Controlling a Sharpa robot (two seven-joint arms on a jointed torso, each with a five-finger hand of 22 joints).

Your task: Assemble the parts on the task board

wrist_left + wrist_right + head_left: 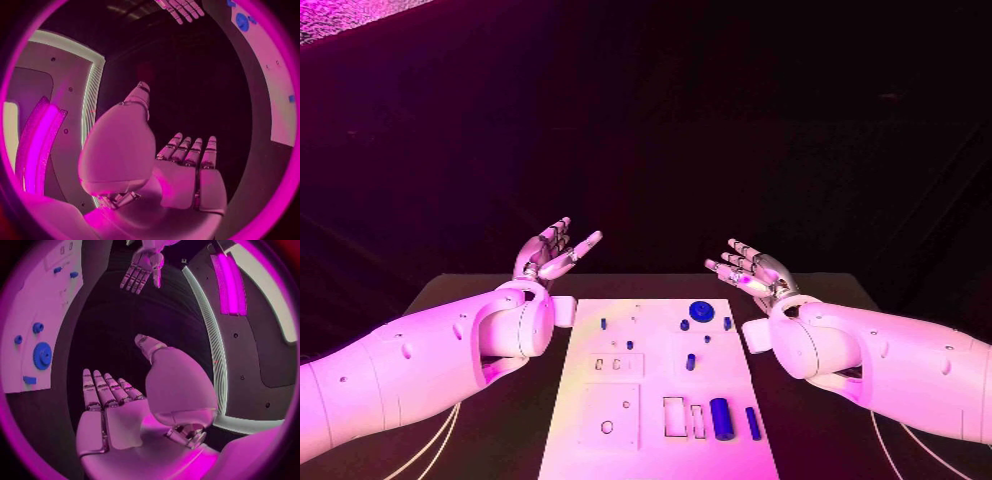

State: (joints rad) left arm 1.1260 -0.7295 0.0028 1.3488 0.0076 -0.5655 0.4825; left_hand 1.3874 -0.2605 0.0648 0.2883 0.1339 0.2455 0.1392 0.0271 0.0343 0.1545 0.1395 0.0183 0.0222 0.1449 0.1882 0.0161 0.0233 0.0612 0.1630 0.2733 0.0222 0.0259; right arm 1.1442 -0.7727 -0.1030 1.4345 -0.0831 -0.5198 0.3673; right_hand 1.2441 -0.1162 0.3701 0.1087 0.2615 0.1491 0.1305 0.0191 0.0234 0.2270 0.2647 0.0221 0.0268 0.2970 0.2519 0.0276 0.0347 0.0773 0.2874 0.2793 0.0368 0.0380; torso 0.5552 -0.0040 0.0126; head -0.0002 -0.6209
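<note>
Progress: barely begun, judging by loose blue parts point(720, 418) on task board point(661, 440) | left hand point(554, 252), right hand point(751, 269) spread, empty, raised beyond it

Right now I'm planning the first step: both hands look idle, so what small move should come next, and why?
Probably lower the right hand toward the blue gear on the task board. Both it and the left hand hover open, holding nothing, and that part lies nearest the right hand.

The task board point(661, 400) is left uncovered between both raised hands; only small blue parts point(720, 417) are scattered on it as obstacles.
</note>
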